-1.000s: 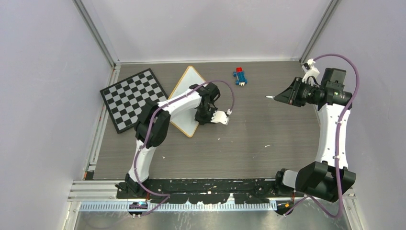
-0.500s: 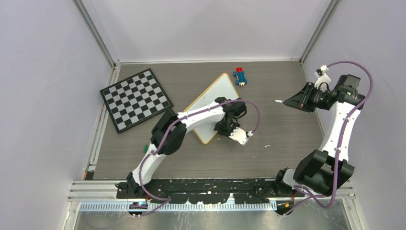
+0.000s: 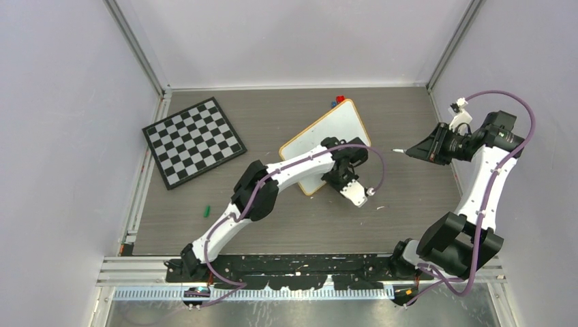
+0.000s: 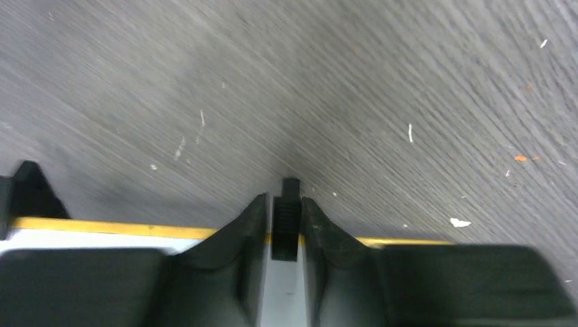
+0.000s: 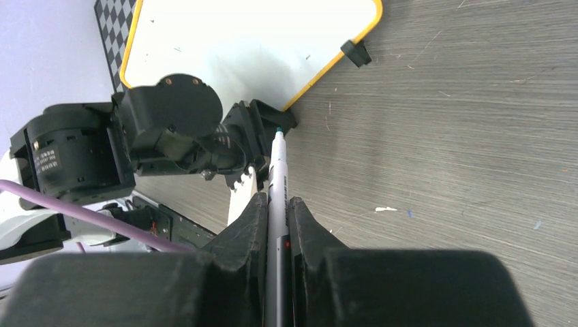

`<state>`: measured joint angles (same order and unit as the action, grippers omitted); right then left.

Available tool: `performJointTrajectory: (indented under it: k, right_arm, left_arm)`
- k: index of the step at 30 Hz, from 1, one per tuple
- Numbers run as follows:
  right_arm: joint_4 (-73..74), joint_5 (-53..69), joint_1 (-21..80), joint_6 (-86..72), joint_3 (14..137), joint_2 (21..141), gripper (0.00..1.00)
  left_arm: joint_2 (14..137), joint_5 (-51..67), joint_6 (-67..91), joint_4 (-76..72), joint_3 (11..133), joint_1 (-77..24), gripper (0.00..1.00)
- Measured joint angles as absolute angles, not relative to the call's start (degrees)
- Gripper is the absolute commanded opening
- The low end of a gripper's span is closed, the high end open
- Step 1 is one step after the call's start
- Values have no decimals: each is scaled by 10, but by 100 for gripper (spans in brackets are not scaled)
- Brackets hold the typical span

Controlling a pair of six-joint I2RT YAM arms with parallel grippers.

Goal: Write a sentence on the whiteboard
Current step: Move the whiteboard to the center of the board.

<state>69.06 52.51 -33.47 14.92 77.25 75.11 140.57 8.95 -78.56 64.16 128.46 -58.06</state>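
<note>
Grey wood-grain table [image 3: 272,225], walled in pale panels on three sides, carries all items.

1. Whiteboard [image 3: 337,122]. We locate it lying flat just off the table centre, toward 1 o'clock. We read its long axis as running from between 7 and 8 o'clock to between 1 and 2 o'clock in the overhead view. Its far short edge faces about 1 o'clock. The long edge carrying the black clips faces about 4 o'clock, toward the right arm. We see only plain white on its face.

2. Left gripper [image 4: 285,211]. We find it at the clip-bearing edge, near the board's 7 o'clock end. Its fingers are opening loosely around one black clip [image 4: 289,191], with the tan frame running across just behind them.

3. Right gripper [image 5: 276,204]. We find it at 3 o'clock of the board, well apart from it and raised off the table. Its fingers pinch a marker [image 5: 279,170]. The marker's long axis lies in line with the gripper, tip toward 9 o'clock, aimed at the left gripper.

4. Other items. We note a checkerboard [image 3: 194,139] at 10 o'clock. Red and blue blocks [image 3: 339,99] sit partly hidden behind the board's far corner. A small green piece [image 3: 204,210] lies at 8 o'clock.
</note>
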Motion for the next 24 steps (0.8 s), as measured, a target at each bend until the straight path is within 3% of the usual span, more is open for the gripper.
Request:
performJointTrajectory:
  k: [4, 9, 12, 16, 24]
  right_arm:
    - [691, 526, -336, 152, 773, 749, 0]
    - [691, 526, -336, 151, 777, 749, 0]
    - [696, 526, -336, 151, 792, 749, 0]
    - [697, 526, -336, 151, 817, 748, 0]
    - [708, 540, -336, 148, 828, 745, 0]
  left_arm:
    - [1407, 79, -785, 627, 1285, -601, 68]
    - [1401, 70, -764, 598, 1280, -623, 78]
    - [1386, 69, -736, 598, 1280, -630, 98]
    - [1326, 60, -675, 602, 1261, -629, 100]
    - [1084, 74, -520, 600, 1145, -565, 100]
